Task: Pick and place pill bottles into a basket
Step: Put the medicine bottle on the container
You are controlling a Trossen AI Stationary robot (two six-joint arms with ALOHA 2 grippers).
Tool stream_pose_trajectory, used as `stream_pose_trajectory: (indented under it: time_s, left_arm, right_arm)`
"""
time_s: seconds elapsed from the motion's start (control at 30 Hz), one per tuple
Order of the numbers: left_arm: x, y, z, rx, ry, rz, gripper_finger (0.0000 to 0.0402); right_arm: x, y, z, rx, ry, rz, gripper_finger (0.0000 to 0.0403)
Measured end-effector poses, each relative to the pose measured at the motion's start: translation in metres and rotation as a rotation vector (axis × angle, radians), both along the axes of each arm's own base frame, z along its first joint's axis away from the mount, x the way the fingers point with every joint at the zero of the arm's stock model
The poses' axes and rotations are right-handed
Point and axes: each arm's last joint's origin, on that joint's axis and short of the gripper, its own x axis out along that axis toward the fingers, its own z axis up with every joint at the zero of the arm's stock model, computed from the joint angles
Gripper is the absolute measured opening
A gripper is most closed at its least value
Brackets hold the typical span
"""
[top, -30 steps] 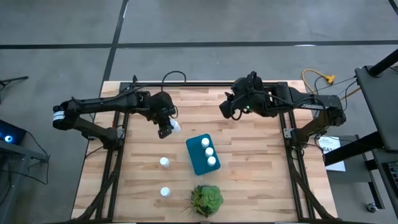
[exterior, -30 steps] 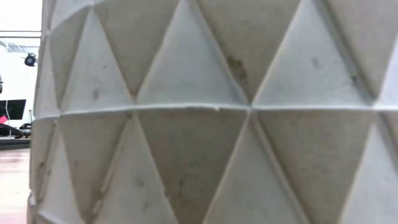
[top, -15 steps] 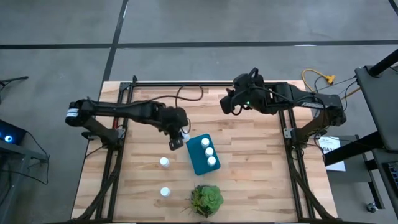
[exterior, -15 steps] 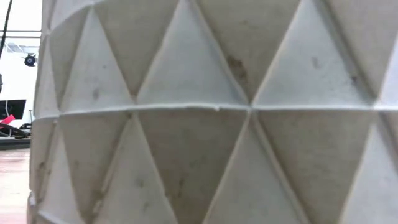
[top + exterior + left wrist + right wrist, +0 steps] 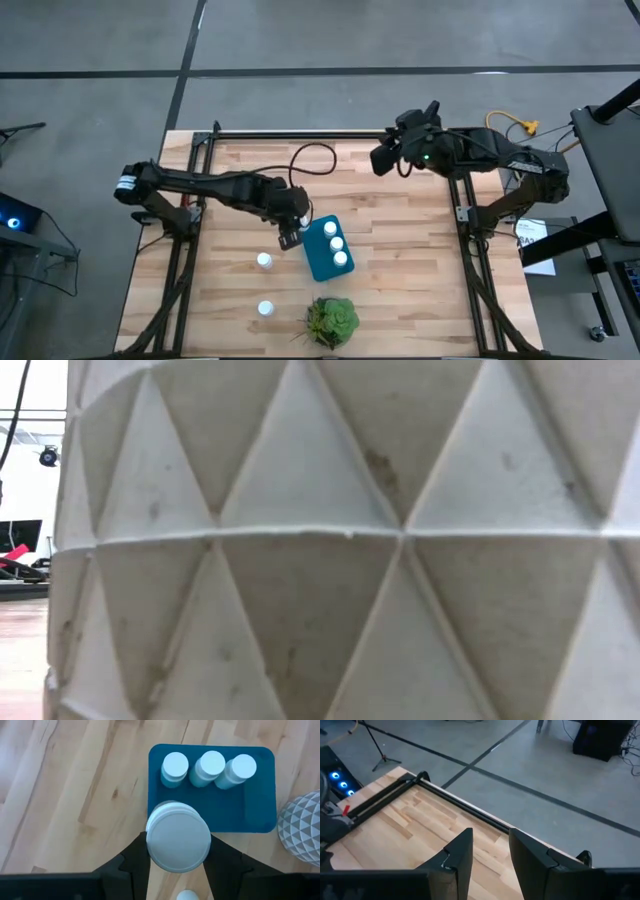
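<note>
The left gripper (image 5: 178,851) is clamping a pill bottle (image 5: 178,836) at the far-left edge of the teal basket (image 5: 260,805), where three bottles (image 5: 208,768) are standing. The right gripper (image 5: 490,854), fingers narrowly apart, is idling above the worktop's (image 5: 230,290) far edge.

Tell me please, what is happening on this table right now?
The left gripper holds a white pill bottle at the edge of the blue basket, which already has three bottles standing in it. Two more bottles stand on the wooden table, near a green plant. The right gripper holds nothing and hangs over the far right part of the table.
</note>
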Motion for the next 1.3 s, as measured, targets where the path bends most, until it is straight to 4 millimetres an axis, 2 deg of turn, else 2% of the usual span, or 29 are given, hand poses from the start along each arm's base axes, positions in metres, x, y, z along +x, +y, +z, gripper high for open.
stream_pose_trajectory:
  time_s: [0.2, 0.5, 0.83, 1.17, 1.3]
  left_arm:
    - [0.002, -0.013, 0.000, 0.004, -0.031, 0.004, 0.0136]
    - [0.010, -0.019, 0.006, -0.030, -0.138, 0.019, 0.0136]
    - [0.008, -0.025, 0.005, -0.030, -0.129, 0.016, 0.0136]
    - [0.026, -0.035, -0.026, -0.032, -0.008, -0.006, 0.0136]
    - [0.027, -0.035, -0.027, -0.027, -0.007, -0.002, 0.0136]
  right_arm:
    - [-0.006, 0.000, 0.004, -0.002, -0.018, -0.003, 0.0114]
    - [0.004, 0.000, -0.002, 0.008, 0.004, -0.001, 0.0110]
    - [0.005, 0.002, -0.003, 0.017, 0.000, 0.005, 0.0105]
    - [0.006, 0.004, -0.001, 0.020, -0.025, 0.016, 0.0100]
    - [0.001, 0.004, 0.002, 0.021, -0.034, 0.018, 0.0096]
